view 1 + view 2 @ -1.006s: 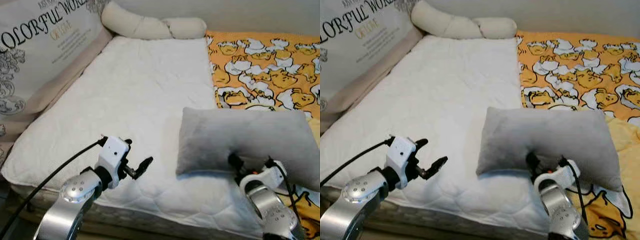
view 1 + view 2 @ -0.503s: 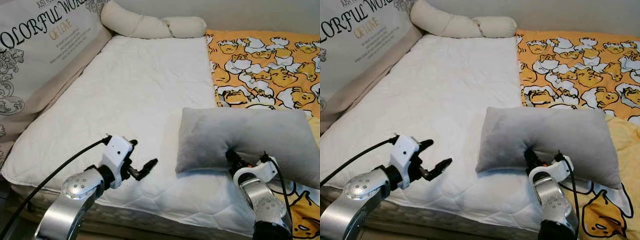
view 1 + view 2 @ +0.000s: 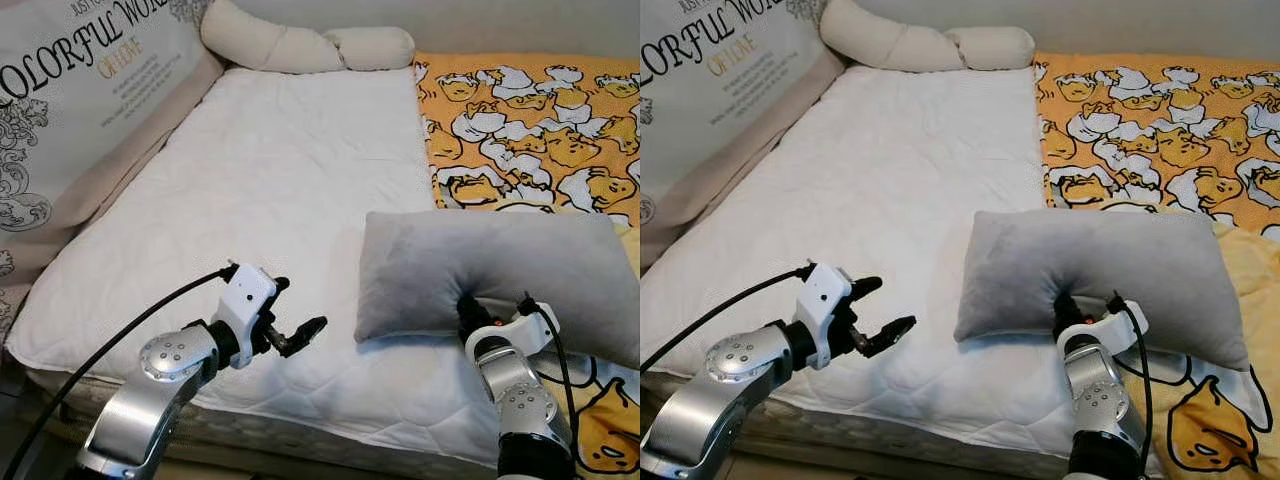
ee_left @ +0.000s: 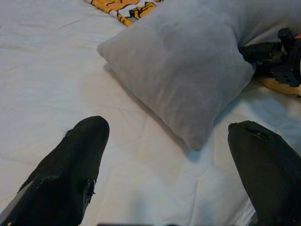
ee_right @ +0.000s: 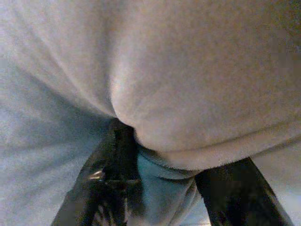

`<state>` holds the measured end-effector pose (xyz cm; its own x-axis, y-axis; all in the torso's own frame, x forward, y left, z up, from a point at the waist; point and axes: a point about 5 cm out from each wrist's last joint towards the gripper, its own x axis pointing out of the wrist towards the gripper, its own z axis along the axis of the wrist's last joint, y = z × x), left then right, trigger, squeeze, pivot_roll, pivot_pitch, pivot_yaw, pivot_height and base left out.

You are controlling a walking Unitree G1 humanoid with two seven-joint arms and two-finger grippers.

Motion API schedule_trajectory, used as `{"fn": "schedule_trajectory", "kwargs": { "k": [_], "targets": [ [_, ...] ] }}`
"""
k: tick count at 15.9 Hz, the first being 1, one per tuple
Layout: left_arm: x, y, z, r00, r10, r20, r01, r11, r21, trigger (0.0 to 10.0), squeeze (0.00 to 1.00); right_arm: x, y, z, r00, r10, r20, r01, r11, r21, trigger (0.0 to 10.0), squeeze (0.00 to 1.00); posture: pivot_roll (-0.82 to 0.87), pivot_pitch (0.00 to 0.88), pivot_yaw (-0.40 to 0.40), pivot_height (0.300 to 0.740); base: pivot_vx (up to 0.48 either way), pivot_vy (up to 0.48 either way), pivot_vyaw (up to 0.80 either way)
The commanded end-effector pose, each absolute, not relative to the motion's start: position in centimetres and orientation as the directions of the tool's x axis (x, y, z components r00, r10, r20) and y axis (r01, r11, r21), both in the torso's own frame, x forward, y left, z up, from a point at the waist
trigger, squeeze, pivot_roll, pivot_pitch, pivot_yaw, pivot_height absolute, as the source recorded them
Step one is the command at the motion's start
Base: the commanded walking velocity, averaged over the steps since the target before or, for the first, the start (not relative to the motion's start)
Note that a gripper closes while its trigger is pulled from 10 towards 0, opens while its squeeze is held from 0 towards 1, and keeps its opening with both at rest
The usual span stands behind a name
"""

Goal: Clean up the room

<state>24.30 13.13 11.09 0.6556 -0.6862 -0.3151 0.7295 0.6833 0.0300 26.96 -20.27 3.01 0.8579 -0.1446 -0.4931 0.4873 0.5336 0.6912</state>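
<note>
1. The bed point(image 3: 270, 190) before me is covered by a white quilted pad, with the mattress side showing at the near edge.
2. Along my left side leans a large printed cushion point(image 3: 70, 90); its lettering reads "COLORFUL WOR…" with a smaller orange line below that I cannot make out.
3. To my right lies an orange blanket point(image 3: 530, 120) printed with yellow-and-white cartoon figures, running under the far edge of the pillow.
4. The grey pillow point(image 3: 500, 270) lies on the near right part of the bed, partly on the white pad, partly on the blanket.
5. A long cream bolster point(image 3: 300, 45) is bent across the head of the bed.
6. My right hand point(image 3: 1068, 308) pushes into the pillow's near edge; the fabric is pinched and dented between its fingers point(image 5: 117, 155).
7. My left hand point(image 3: 296, 322) hovers over the white pad, left of the pillow and apart from it, fingers point(image 4: 70, 160) spread wide, holding nothing.
</note>
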Motion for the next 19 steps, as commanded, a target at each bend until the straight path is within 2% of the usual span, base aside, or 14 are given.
{"fn": "schedule_trajectory", "kwargs": {
  "k": [1, 2, 4, 8, 11, 14, 16, 19],
  "targets": [
    [24.4, 13.2, 11.0, 0.649, -0.689, -0.321, 0.737, 0.675, 0.041, 10.0, 0.0, 27.5, -19.7, 3.1, 0.856, -0.127, -0.501, 0.486, 0.527, 0.697, 0.0, 0.0, -0.03, 0.0, 0.064, 0.74, 0.0, 0.0, 0.0],
    [24.5, 13.1, 10.9, 0.644, -0.694, -0.322, 0.741, 0.67, 0.037, 10.0, 0.0, 27.5, -19.6, 3.2, 0.855, -0.12, -0.504, 0.489, 0.507, 0.709, 0.0, 0.0, -0.03, 0.0, 0.062, 0.74, 0.0, 0.0, 0.0],
    [24.6, 13.0, 10.8, 0.64, -0.695, -0.329, 0.744, 0.667, 0.037, 10.0, 0.0, 27.8, -20.2, 3.3, 0.861, -0.128, -0.492, 0.472, 0.56, 0.681, 0.0, 0.0, 0.0, 0.0, 0.047, 0.74, 0.0, 0.0, 0.0],
    [24.3, 14.1, 10.7, 0.65, -0.678, -0.343, 0.734, 0.678, 0.052, 10.0, 0.0, 28.3, -20.6, 4.4, 0.881, -0.141, -0.451, 0.444, 0.576, 0.687, 0.0, 0.0, 0.01, 0.0, 0.043, 0.74, 0.0, 0.0, 0.0],
    [24.1, 15.0, 10.7, 0.67, -0.655, -0.35, 0.715, 0.697, 0.064, 10.0, 0.0, 29.3, -21.2, 6.2, 0.911, -0.139, -0.388, 0.375, 0.673, 0.638, 0.0, 0.0, 0.01, 0.0, 0.036, 0.74, 0.0, 0.0, 0.0],
    [24.5, 17.0, 10.8, 0.746, -0.574, -0.338, 0.63, 0.773, 0.078, 10.0, 0.0, 32.2, -20.9, 11.8, 0.979, -0.075, -0.192, 0.172, 0.812, 0.557, 0.0, 0.0, -0.01, 0.0, 0.046, 0.74, 0.0, 0.0, 0.0],
    [24.5, 17.6, 10.9, 0.751, -0.566, -0.341, 0.624, 0.777, 0.084, 10.0, 0.0, 34.1, -19.3, 15.2, 0.992, 0.07, -0.105, -0.007, 0.865, 0.502, 0.0, 0.0, 0.0, 0.0, 0.031, 0.74, 0.0, 0.0, 0.0],
    [24.8, 18.0, 11.5, 0.772, -0.548, -0.322, 0.603, 0.791, 0.103, 10.0, 0.0, 36.1, -16.5, 18.7, 0.961, 0.274, -0.024, -0.23, 0.848, 0.477, 0.0, 0.0, 0.02, 0.0, 0.016, 0.74, 0.0, 0.0, 0.0]
  ]
}}
